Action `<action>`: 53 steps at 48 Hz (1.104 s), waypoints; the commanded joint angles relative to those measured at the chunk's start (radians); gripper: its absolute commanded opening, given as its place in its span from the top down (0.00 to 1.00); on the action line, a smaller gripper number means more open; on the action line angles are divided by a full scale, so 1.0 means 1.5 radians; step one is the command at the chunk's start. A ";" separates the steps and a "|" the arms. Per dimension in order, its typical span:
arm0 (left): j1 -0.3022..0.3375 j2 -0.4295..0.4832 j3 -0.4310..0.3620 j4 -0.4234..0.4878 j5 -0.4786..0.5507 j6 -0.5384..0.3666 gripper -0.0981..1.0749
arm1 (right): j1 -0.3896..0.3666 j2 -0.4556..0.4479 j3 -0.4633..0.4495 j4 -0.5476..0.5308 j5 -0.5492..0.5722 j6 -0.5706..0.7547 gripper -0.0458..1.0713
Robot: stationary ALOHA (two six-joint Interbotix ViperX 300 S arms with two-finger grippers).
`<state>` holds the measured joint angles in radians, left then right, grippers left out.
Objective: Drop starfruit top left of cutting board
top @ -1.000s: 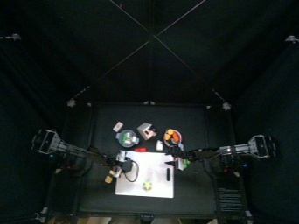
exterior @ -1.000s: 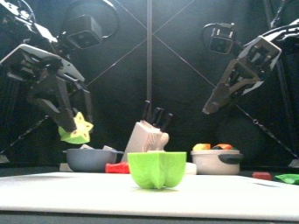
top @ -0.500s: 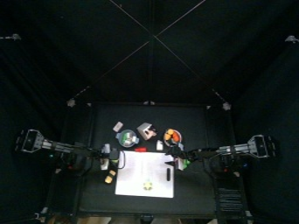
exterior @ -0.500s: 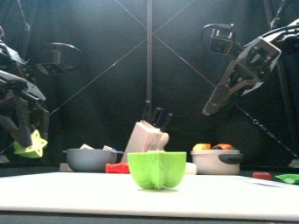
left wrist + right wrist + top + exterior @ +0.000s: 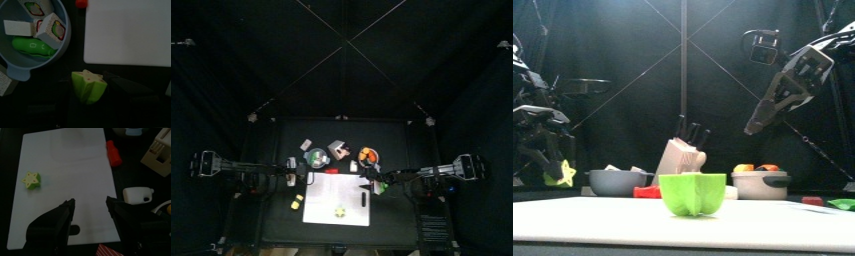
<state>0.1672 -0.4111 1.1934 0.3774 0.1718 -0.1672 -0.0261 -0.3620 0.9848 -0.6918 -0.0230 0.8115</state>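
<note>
Left wrist view shows the starfruit (image 5: 89, 86) over the black desk (image 5: 40, 107), just beside the short edge of the white cutting board (image 5: 130, 30) and not on it. A grey bowl (image 5: 27, 65) with toy food stands near, on the side away from the board.

In the front view the left end effector (image 5: 553, 160) hangs low, well to the left of the board, and the starfruit is right at its tip. I cannot tell if it grasps the fruit or has released it, because it is dark against the dark desk.

The danger, as I judge it, is the place of the drop. If the goal is the corner of the board itself, a release here leaves the fruit on the desk. The ribbed fruit may also roll against the bowl.

The right end effector (image 5: 93, 210) is above the board, released and empty. A green fruit (image 5: 30, 179) lies on the board, well apart from it.
</note>
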 commanded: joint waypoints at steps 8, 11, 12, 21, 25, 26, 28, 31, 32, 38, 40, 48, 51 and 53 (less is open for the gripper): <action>0.009 0.033 -0.007 -0.044 -0.046 0.000 0.20 | -0.002 -0.006 -0.015 -0.001 -0.004 -0.001 0.17; 0.009 0.033 -0.004 -0.048 -0.041 0.000 0.18 | -0.002 -0.006 -0.014 -0.001 -0.004 -0.002 0.17; 0.009 0.033 -0.003 -0.049 -0.040 0.000 0.17 | -0.002 -0.006 -0.014 -0.001 -0.004 -0.002 0.17; 0.009 0.029 0.000 -0.052 -0.024 0.000 0.12 | -0.002 -0.006 -0.012 -0.001 -0.004 -0.002 0.17; 0.009 0.028 -0.002 -0.057 -0.022 -0.001 0.10 | -0.002 -0.006 -0.012 -0.001 -0.004 -0.002 0.17; 0.009 0.028 -0.003 -0.058 -0.022 0.000 0.10 | -0.002 -0.006 -0.012 -0.001 -0.004 -0.002 0.17; 0.009 0.027 -0.004 -0.063 -0.022 0.000 0.10 | -0.002 -0.006 -0.012 -0.001 -0.004 -0.002 0.17; 0.008 0.025 -0.006 -0.066 -0.022 0.000 0.10 | -0.002 -0.006 -0.012 -0.001 -0.004 -0.002 0.17; 0.007 0.022 -0.006 -0.067 -0.022 0.000 0.10 | -0.002 -0.006 -0.012 -0.001 -0.004 -0.002 0.17; 0.006 0.010 -0.007 -0.066 -0.022 0.000 0.10 | -0.002 -0.006 -0.012 -0.001 -0.004 -0.002 0.17; 0.006 0.005 -0.007 -0.065 -0.022 0.000 0.10 | -0.002 -0.006 -0.012 -0.001 -0.004 -0.002 0.17; 0.008 -0.022 -0.007 -0.064 -0.021 0.001 0.10 | -0.002 -0.006 -0.011 -0.001 -0.003 -0.002 0.17; 0.008 -0.035 -0.008 -0.063 -0.021 0.001 0.10 | -0.002 -0.006 -0.012 -0.001 -0.004 -0.002 0.17; 0.008 -0.043 -0.006 -0.064 -0.021 0.001 0.10 | -0.002 -0.006 -0.011 -0.001 -0.004 -0.002 0.17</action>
<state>0.1764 -0.4541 1.2042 0.2792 0.1427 -0.1672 -0.0261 -0.3605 0.9848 -0.6934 -0.0230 0.8099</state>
